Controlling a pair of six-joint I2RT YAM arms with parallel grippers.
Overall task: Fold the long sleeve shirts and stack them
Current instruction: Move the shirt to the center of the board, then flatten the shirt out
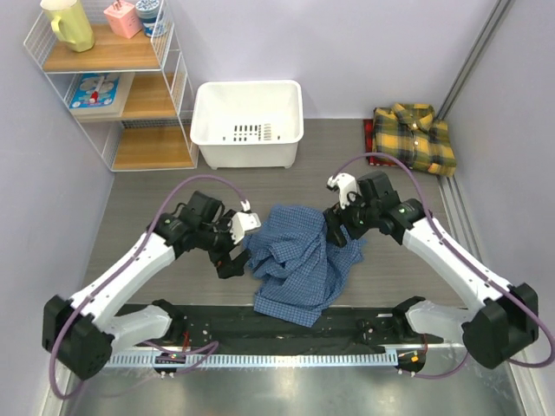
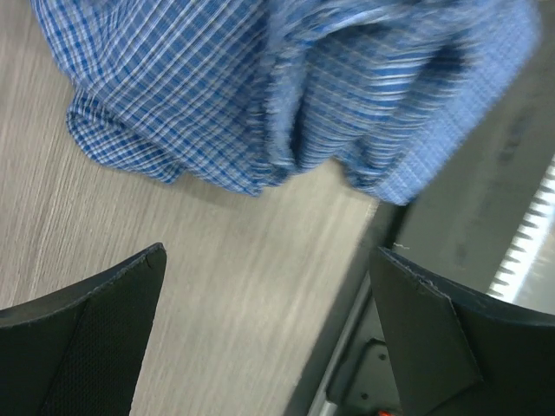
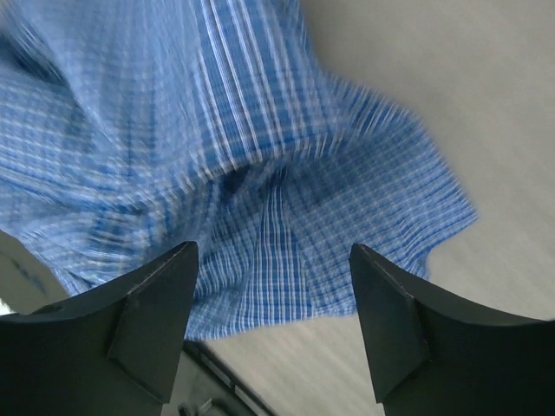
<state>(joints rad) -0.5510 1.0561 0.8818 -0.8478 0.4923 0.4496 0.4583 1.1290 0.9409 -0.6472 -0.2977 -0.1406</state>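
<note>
Worktop: grey wood-grain surface (image 1: pixel 286 186) between pale lilac walls, with a dark strip along its near edge between the arm bases.
Blue shirt: this one (image 1: pixel 299 260) lies near the middle of the worktop in a crumpled heap. Its near hem laps over the dark strip, and no clean fold shows anywhere.
Left jaws: spread wide with nothing between them, at the left edge of the blue shirt. The wrist view shows bare worktop between the tips and the cloth just beyond.
Right jaws: also apart and gripping nothing, at the right edge of the same shirt. Cloth lies below and beyond the tips, blurred in the wrist view.
Basket: a white tub (image 1: pixel 248 87) stands at the far middle, well apart from the heap; no shirt shows in it.
Plaid shirt: the yellow one (image 1: pixel 414 137) sits in the far right corner as a neat rectangle, collar up, well apart from the blue shirt.
Shelf: a wire rack (image 1: pixel 104 56) at the far left holds cups and small items and plays no part in the job.
Done: judging by its tidy shape, the plaid shirt is already folded.
Left: the blue shirt needs flattening, folding and stacking with the plaid one, so about half the work remains.
</note>
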